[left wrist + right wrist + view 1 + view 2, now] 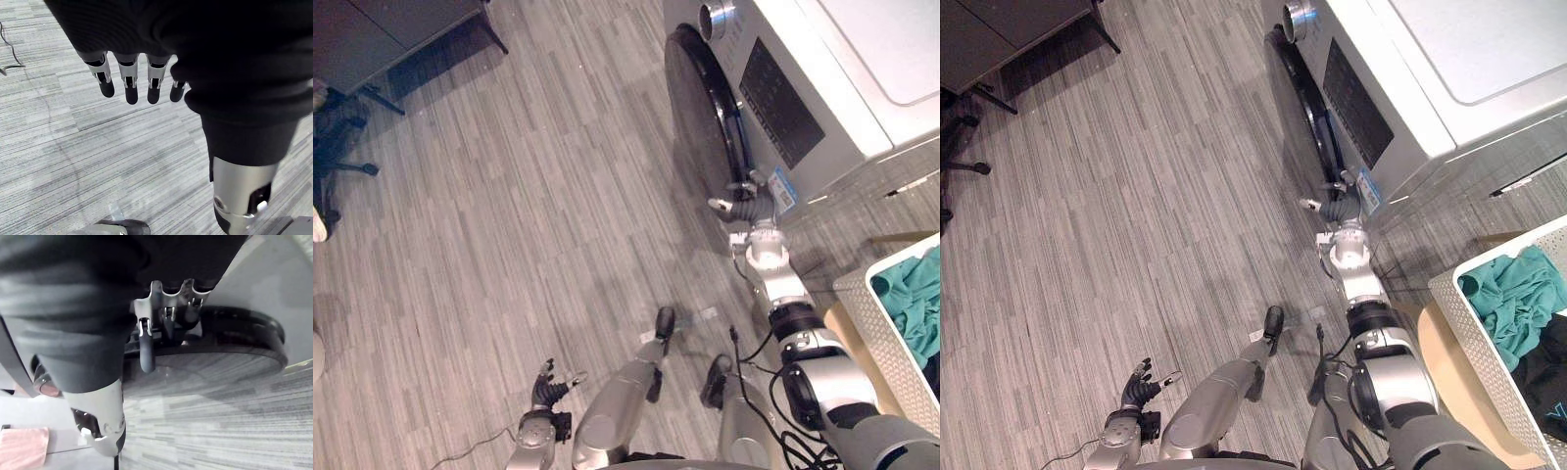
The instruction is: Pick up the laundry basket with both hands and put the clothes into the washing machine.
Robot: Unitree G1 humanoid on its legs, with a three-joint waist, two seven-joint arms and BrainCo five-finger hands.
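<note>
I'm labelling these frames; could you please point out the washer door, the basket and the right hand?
Washer door [700,108], left eye view, dark glass.
Basket [876,338], left eye view, white side wall.
Right hand [746,208], left eye view, dark cover.

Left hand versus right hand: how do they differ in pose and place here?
The left hand hangs low over the floor, touching nothing; the right hand is at the rim of the washing machine door. The left hand sits drawn back; the right hand reaches far forward. Shared: neither holds the laundry basket.
</note>
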